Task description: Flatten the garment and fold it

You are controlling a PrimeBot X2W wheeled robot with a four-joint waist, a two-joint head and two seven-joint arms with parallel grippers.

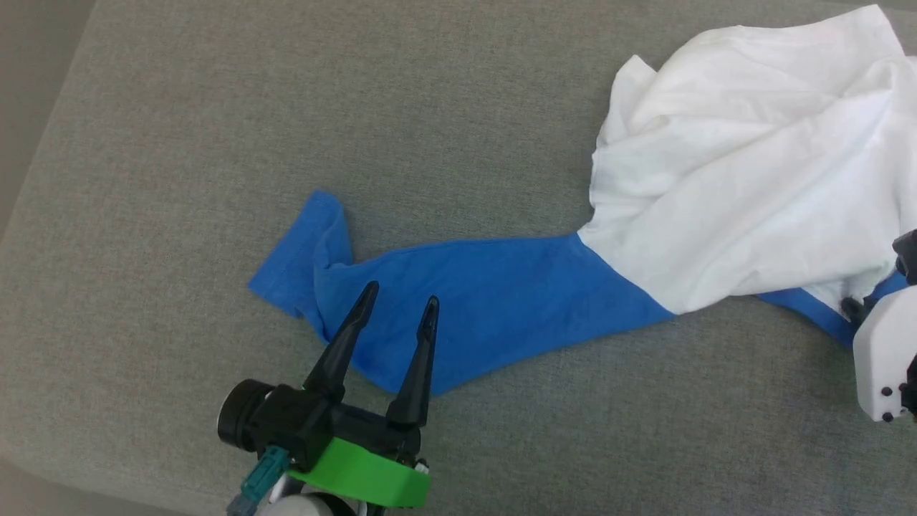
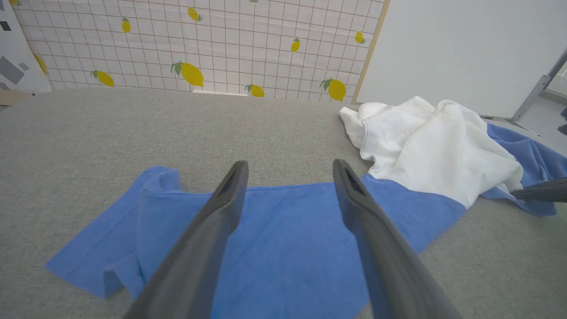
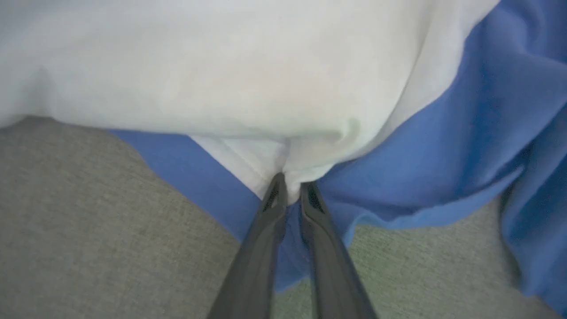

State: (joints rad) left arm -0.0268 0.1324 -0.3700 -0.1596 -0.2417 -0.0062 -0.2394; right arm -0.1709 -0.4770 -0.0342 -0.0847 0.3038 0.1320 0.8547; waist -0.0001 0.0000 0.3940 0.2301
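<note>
Garment: crumpled on the grey surface, white body bunched at the far right of the head view, not flattened.
Near sleeve: bright blue, stretched leftward from the white body and lying on the surface, with the cuff end folded back on itself.
Other sleeve: blue, rumpled, partly tucked under the white body on the right side.
Left end effector: wide open, fingers well apart, poised over the near sleeve close to its cuff; contact with the cloth not clear.
Right end effector: closed to a narrow gap, pinching a small pucker of white fabric at the body's lower edge, right where white meets blue.
White housing: at the right edge of the head view, just beside the garment.
Backdrop: gridded wall covering printed with yellow lemons behind the surface, and a plain white panel to its right in the left wrist view.
</note>
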